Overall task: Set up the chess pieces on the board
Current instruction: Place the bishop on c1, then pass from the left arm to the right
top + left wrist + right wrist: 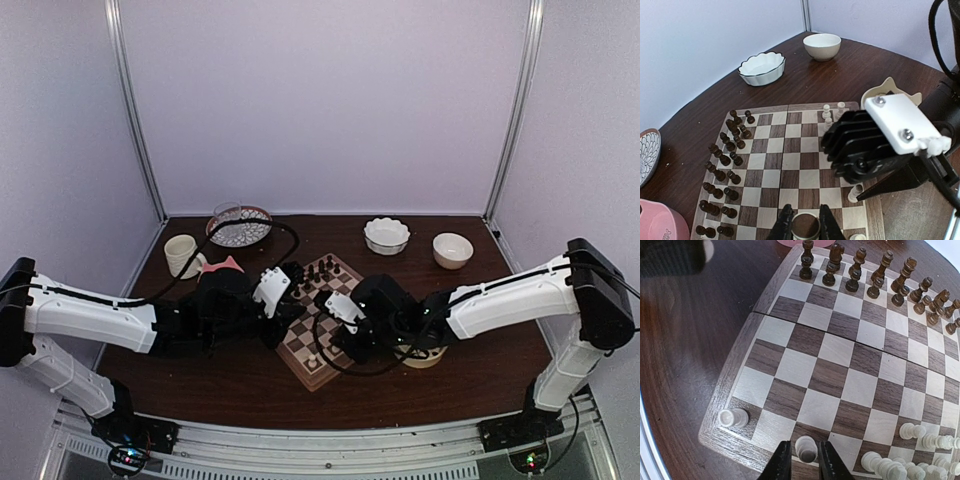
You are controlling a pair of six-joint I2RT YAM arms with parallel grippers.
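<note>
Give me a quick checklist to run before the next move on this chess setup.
1. Cream piece between the right gripper's fingers stands upright on the board: ok.
2. Right jaws clear of it: cannot tell.
3. Left gripper shut on what looks like a second piece, seen base-on: ok.
4. Cream rows filled: not ok, empty squares show beside the corner piece.
5. Dark pieces upright in their rows: ok.
6. Room between the arms: not ok, the right arm hangs close by the left gripper.
</note>
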